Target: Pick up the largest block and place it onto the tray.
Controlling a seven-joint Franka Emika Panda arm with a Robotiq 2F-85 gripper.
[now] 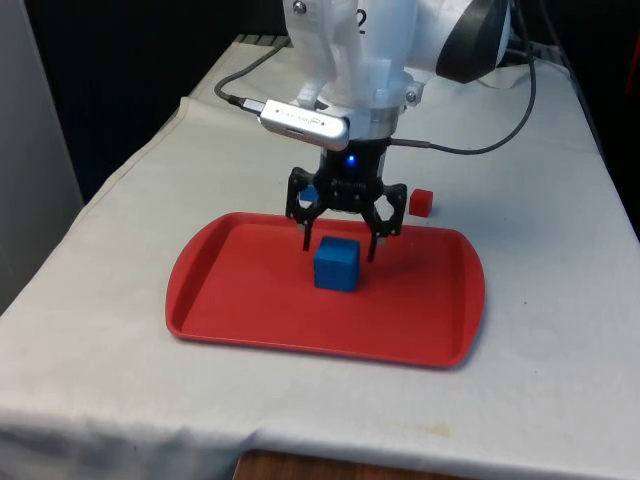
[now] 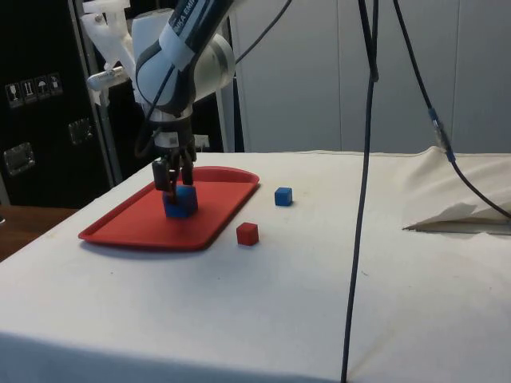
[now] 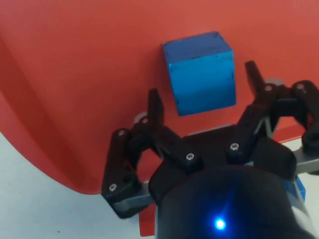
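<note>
While hand (image 1: pixel 340 246) hangs w/ fingers apart, blue block (image 1: pixel 336 265) sits on red tray (image 1: pixel 240 300); faces scuffed.

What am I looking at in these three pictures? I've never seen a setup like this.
A white robot arm works at a cloth-covered table. One picture looks across the table, one from its side, and one from a camera on the wrist. Its black gripper stands open just above a large blue block, which rests on a red tray. The fingers flank the block without touching it, so nothing is held. Off the tray lie a small red block and a small blue block.
</note>
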